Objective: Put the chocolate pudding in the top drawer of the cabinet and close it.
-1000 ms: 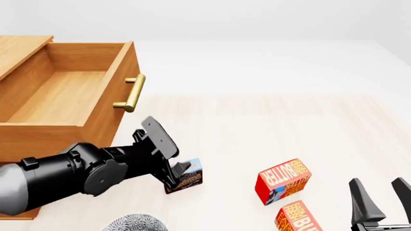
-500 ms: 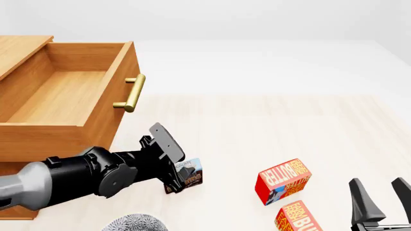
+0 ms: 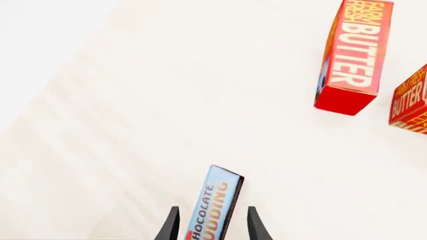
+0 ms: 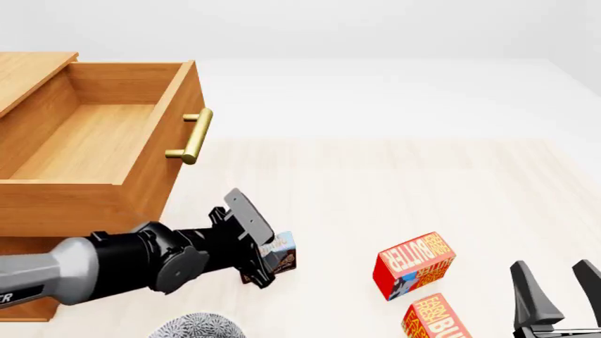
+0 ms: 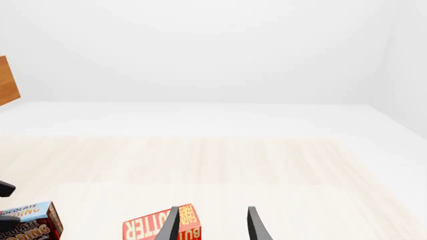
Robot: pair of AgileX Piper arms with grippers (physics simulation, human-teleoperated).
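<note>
Front view: pale wood-grain tabletop (image 4: 376, 176) under plain white walls; light-brown wooden cabinet (image 4: 28, 211) far left, top drawer (image 4: 94, 141) pulled out. Left wrist view: left gripper (image 3: 212, 227) straddling slim blue-and-brown chocolate pudding box (image 3: 213, 205), grip uncertain. Right wrist view: right gripper (image 5: 212, 225) parted, empty, above red butter box (image 5: 157, 227).

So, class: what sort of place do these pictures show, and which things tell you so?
Probably a simulated tabletop test scene, not a real kitchen: a wooden cabinet with its top drawer open, grocery boxes like pudding and butter, and plain, blank white surroundings.
</note>
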